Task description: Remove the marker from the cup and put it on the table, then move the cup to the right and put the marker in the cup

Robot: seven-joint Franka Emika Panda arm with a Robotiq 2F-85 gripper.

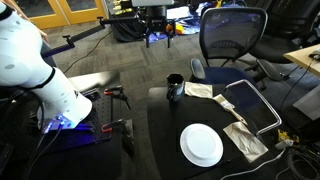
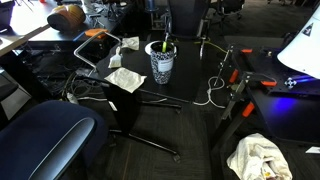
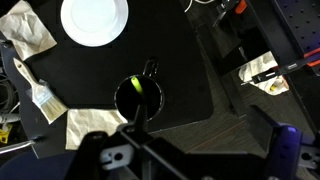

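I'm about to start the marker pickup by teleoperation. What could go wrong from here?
The marker sticks out only slightly above the cup, so a grasp could knock the rim and tip it. The cup stands near the table edge in the wrist view; a nudge might push it off. A napkin lies beside it and could snag when the cup slides.

Dark carpet floor (image 1: 108, 58) stretches back to yellow wood-framed doors (image 1: 75, 10) in an exterior view, where 1 office chair (image 1: 232, 35) with a black mesh back and blue seat stands. A pale wooden desk (image 1: 305, 58) sits at the frame's edge, and a cluttered black desk (image 2: 30, 38) stands far back in an exterior view.
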